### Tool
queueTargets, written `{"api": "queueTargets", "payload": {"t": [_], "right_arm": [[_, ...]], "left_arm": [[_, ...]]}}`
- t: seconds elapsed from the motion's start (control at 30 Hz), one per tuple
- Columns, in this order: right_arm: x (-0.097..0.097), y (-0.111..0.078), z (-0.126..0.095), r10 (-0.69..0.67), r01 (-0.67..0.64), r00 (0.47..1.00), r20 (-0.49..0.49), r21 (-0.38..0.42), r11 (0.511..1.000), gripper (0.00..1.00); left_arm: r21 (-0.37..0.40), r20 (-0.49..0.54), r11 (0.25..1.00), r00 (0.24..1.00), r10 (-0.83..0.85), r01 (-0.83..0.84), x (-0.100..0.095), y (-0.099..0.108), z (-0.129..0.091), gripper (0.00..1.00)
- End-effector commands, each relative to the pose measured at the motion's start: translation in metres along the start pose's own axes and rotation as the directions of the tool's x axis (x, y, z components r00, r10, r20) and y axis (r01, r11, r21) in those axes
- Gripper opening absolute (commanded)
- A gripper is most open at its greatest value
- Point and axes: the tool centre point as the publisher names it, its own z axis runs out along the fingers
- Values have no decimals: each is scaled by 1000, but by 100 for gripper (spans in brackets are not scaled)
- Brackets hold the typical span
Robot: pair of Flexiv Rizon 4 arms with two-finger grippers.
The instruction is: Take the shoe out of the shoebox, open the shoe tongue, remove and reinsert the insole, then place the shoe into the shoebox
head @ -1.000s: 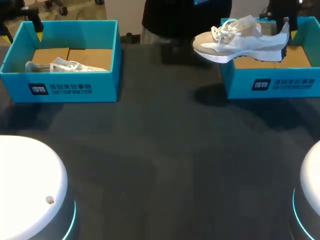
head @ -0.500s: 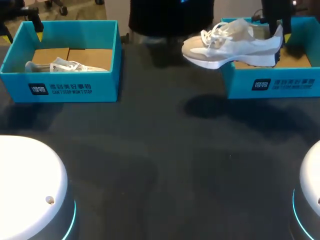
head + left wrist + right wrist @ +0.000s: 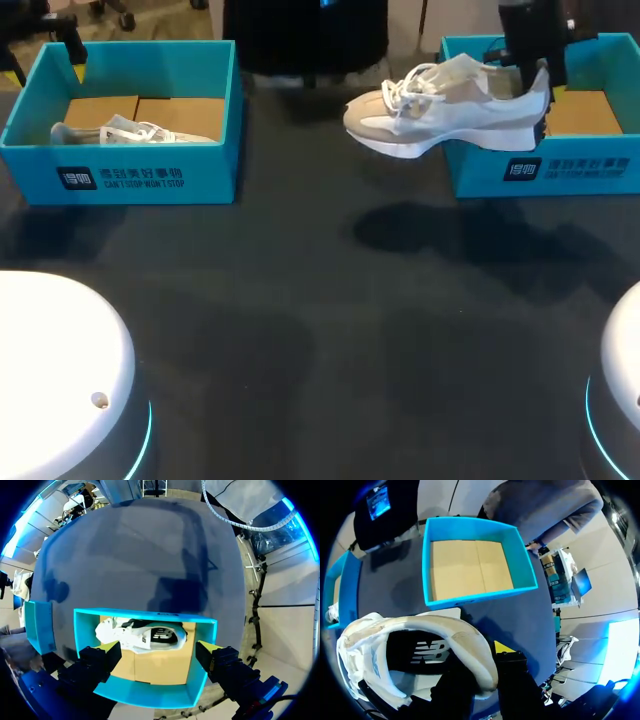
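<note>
Clamped at the heel by the right gripper [image 3: 545, 88], the shoe [image 3: 440, 110] is held in the air at the edge of its shoebox [image 3: 545, 170], so taking-out is judged nearly done and setting-down on the table [image 3: 300, 330] is called for; the left gripper [image 3: 157, 647] is spread wide.

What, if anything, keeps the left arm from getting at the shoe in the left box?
Probably nothing, so yes: the left gripper hangs open over the lidless left box, with the shoe lying uncovered ahead of its fingers.
</note>
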Motion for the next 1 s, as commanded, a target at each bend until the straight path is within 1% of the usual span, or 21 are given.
{"api": "queueTargets", "payload": {"t": [0.03, 0.47, 0.57, 0.6, 0.73, 0.87, 1.0], "right_arm": [[-2, 0, -1, 0, 0, 1000, -5, -1, 1000, 0], [-2, -1, -1, 0, 0, 1000, -1, -3, 1000, 0], [2, -14, -7, -9, 9, 1000, 29, -25, 1000, 0], [3, -23, -9, -4, 6, 999, 36, -43, 999, 0], [10, -41, -11, 5, -3, 999, 36, -56, 998, 0], [17, -55, -13, 21, -19, 999, 40, -45, 999, 0], [25, -72, -20, 30, -29, 998, 54, -22, 999, 0]], "left_arm": [[-2, -2, 1000, 1000, 0, 0, 0, -1, 0, 100], [-2, -2, 1000, 1000, 0, 0, 0, -1, 0, 100], [-2, -2, 1000, 1000, 0, 0, 0, -1, 0, 100], [-2, -2, 1000, 1000, 0, 0, 0, -1, 0, 100], [-2, -2, 1000, 1000, 0, 0, 0, -1, 0, 100], [-2, -2, 1000, 1000, 0, 0, 0, -1, 0, 100], [-2, -2, 1000, 1000, 0, 0, 0, -1, 0, 100]]}}
